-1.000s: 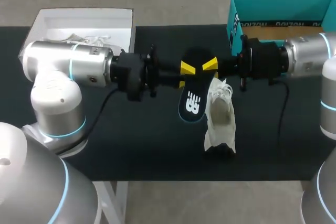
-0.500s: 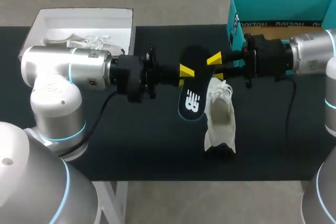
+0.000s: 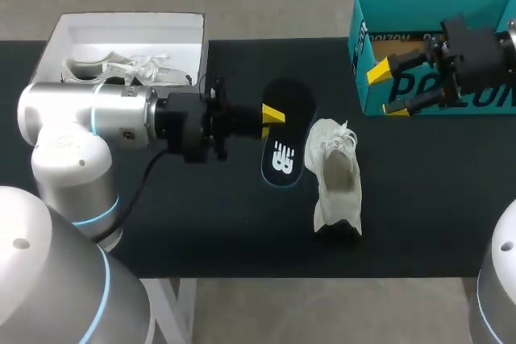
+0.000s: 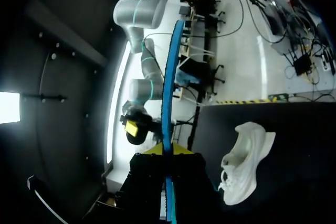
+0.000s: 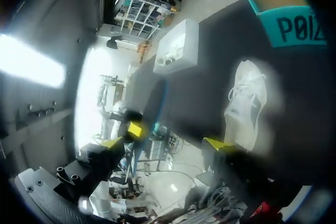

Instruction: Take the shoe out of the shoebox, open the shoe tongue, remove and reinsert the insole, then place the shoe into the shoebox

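From above, the left arm comes in over the black table (image 3: 201, 215). The left gripper (image 3: 272, 116) is clamped on one long edge of the dark insole (image 3: 284, 159). One yellow tip shows on top. The insole runs lengthwise away from the robot, white logo up, near the middle of the table. The white shoe (image 3: 337, 179) lies just beside it on the right, opening up, touching neither gripper. The right gripper (image 3: 389, 91) is well apart from both, in front of the teal box (image 3: 427, 6) at the far right. Its two yellow tips are spread wide with nothing between them. The white box (image 3: 129, 15) sits at the far left corner with a second shoe (image 3: 113, 66) inside, laces loose.

At the left wrist, the insole (image 4: 169, 87) appears edge-on, a thin blue line rising straight out from between the fingers of the left gripper (image 4: 168, 150), which press it from both sides. The shoe (image 4: 247, 161) stands on its sole on the table beside the gripper. Beyond the insole's other side, one yellow tip of the right gripper (image 4: 134, 129) is visible.

At the right wrist, the right gripper (image 5: 164, 144) holds its jaws wide apart, empty. Ahead of it the shoe (image 5: 247, 103) rests on the table, the teal box (image 5: 286, 22) to one side and the white box (image 5: 176, 45) farther off. The insole (image 5: 157, 103) is a dark blur with a blue edge, a yellow tip of the left gripper (image 5: 135, 128) against it.
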You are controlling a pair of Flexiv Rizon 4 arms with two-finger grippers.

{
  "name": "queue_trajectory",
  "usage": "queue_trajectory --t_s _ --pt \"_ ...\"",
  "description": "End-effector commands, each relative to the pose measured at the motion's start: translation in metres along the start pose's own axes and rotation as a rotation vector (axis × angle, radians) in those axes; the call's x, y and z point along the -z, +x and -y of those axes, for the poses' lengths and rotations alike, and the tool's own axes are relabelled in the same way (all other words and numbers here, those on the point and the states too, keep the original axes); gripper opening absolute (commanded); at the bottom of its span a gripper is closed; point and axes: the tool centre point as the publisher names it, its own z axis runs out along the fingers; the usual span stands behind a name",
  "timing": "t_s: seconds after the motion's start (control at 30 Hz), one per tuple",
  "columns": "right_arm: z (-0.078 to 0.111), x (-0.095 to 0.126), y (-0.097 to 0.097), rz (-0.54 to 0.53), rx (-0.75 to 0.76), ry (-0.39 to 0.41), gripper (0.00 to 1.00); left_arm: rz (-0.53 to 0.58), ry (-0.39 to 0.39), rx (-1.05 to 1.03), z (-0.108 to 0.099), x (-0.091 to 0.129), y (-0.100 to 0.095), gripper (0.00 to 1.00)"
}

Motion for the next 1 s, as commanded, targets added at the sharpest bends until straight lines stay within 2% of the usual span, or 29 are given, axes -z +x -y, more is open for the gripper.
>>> queue_trajectory --t_s 0.03,0.37,0.47,0.57,0.7,0.8,1.0 --pt "0.003 0.015 0.008 0.474 0.168 -0.020 1.00 -0.003 -0.018 0.010 0.005 0.001 0.004 0.00" --pt "0.003 0.015 0.008 0.474 0.168 -0.020 1.00 -0.007 -0.055 0.040 0.008 0.006 0.005 0.00" --pt "0.005 0.012 0.016 0.630 0.388 0.041 1.00 -0.007 -0.063 0.045 0.009 0.010 0.006 0.00" --pt "0.010 0.013 0.012 0.672 0.575 0.122 1.00 -0.006 -0.070 0.052 0.009 0.012 0.007 0.00" --pt "0.023 0.015 0.002 0.625 0.805 0.266 1.00 -0.006 -0.073 0.059 0.010 0.012 0.009 0.00" --pt "0.027 0.019 -0.008 0.609 0.869 0.343 1.00 -0.007 -0.076 0.063 0.009 0.013 0.010 0.00" --pt "0.036 0.032 -0.014 0.500 0.929 0.406 1.00 -0.005 -0.078 0.068 0.007 0.014 0.011 0.00"
